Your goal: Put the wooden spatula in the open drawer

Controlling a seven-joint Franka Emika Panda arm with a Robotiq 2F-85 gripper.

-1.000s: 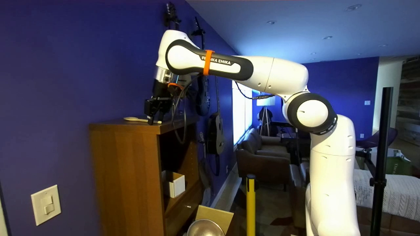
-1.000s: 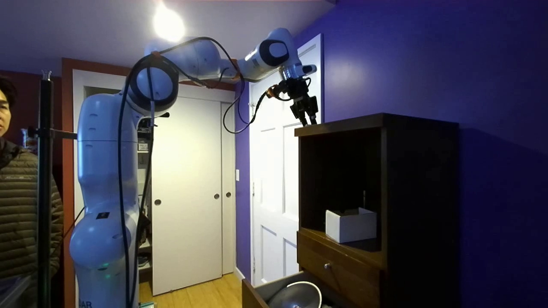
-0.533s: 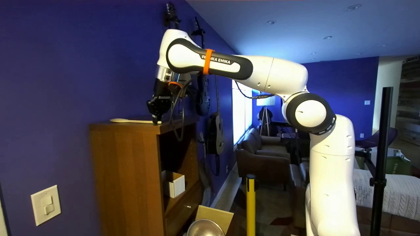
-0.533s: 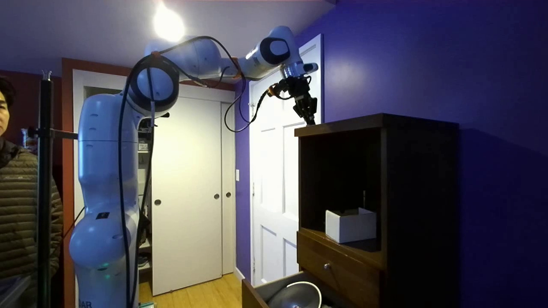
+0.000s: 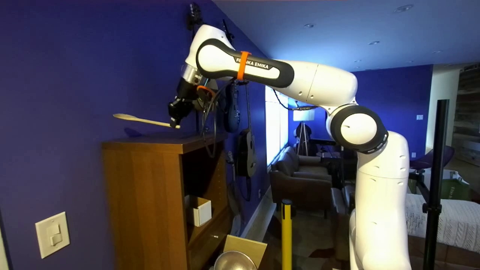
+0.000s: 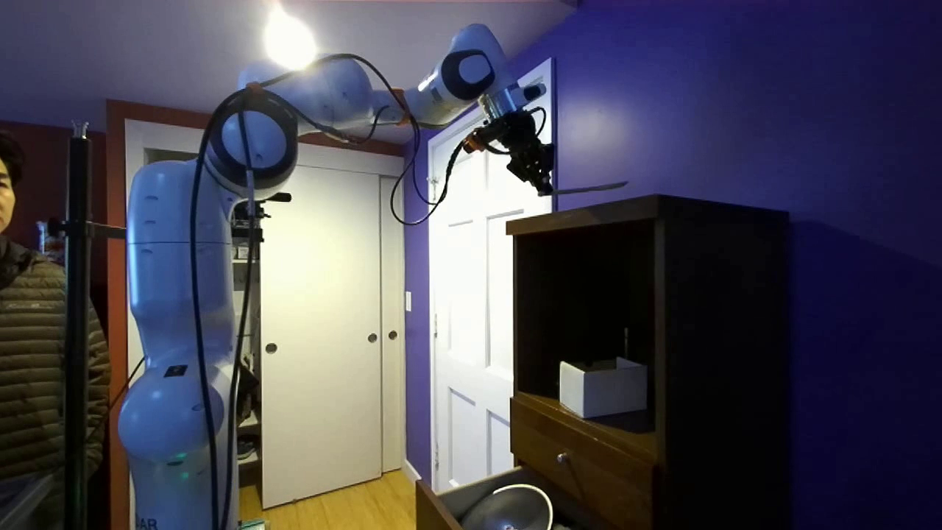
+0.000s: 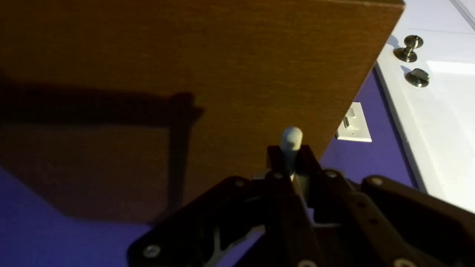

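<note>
- Gripper [image 7: 290, 154] is pinching wooden spatula [image 5: 146, 120] near handle end (tip is poking through).
- Spatula is reaching away from gripper, blade tilting up.
- Cabinet [image 5: 144, 202] is standing just below gripper.
- Open drawer [image 5: 245, 244] is jutting out well below gripper.
</note>
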